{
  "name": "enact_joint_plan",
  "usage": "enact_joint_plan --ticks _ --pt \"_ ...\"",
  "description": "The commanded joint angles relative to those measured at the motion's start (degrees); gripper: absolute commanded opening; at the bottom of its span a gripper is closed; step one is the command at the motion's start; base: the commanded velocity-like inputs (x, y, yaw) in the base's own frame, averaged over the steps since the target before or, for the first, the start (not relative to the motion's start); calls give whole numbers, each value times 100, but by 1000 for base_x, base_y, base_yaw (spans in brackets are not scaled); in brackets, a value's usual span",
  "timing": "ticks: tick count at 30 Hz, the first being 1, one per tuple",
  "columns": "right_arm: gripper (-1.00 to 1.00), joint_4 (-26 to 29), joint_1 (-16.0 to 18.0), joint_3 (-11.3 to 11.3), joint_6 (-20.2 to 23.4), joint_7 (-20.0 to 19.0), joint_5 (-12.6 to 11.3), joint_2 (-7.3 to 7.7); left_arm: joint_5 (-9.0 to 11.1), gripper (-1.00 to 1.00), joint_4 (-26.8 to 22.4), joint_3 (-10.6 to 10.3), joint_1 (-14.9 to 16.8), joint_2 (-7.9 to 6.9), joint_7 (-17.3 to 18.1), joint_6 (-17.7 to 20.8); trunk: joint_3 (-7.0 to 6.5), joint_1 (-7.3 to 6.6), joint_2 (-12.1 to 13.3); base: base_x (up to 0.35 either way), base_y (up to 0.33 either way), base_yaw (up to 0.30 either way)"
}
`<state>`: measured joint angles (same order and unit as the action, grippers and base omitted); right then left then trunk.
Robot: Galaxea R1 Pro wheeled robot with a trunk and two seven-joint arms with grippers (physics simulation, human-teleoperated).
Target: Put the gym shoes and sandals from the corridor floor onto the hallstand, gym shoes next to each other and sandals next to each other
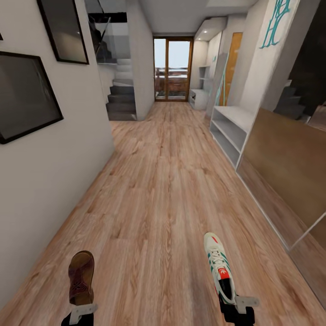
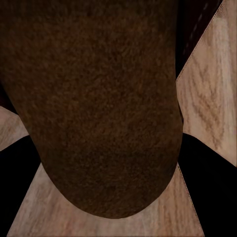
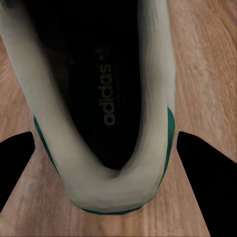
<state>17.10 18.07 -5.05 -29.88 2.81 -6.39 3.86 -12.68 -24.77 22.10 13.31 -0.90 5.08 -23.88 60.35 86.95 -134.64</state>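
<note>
Firstly, head view. Sandal: brown, held at its heel by the left gripper at the lower left, long axis running away from the robot down the corridor, toe forward, above the wooden floor. Sneaker: white with green stripes and a red tongue label, held at its heel by the right gripper at the lower right, long axis also running forward, toe tipped slightly toward the left. Shoe rack: pale, low, with two open shelf slots, standing against the right wall well ahead of both shoes. Mirrored door: just beside the rack, nearer the robot. Framed pictures: black frames on the left wall. Glass door: wood-framed, at the far end of the corridor.

Next, left wrist view. Sandal: brown suede-like surface, rounded end nearest the camera, sitting between the two dark fingers, which close on it. Floor planks visible behind.

Lastly, right wrist view. Sneaker: heel opening toward the camera, dark insole with printed lettering, green trim at the heel, long axis leading away. Dark fingers flank the heel at either side, clamped on it.
</note>
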Motion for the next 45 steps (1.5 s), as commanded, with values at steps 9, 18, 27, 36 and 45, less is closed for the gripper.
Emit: enact_joint_plan --ticks 9,18,27,36,45 --pt "-100 -10 3 -50 -17 18 -56 1 -32 -100 7 49 5 3 46 -20 -21 2 -2 336 0 0" --pt "-100 -19 3 -50 -17 23 -56 1 -24 -100 14 49 5 5 46 -20 -35 2 -2 336 0 0" --pt "-100 -127 3 -57 -17 26 -56 1 -24 -100 138 58 5 2 46 -20 -35 2 -2 336 0 0" --pt "-100 -128 2 -52 -18 26 -56 1 -26 -100 146 57 5 3 46 -20 -35 2 -2 336 0 0" --pt "-100 -128 3 -50 -17 26 -61 1 -24 -100 147 58 5 2 46 -20 -35 2 -2 336 0 0"
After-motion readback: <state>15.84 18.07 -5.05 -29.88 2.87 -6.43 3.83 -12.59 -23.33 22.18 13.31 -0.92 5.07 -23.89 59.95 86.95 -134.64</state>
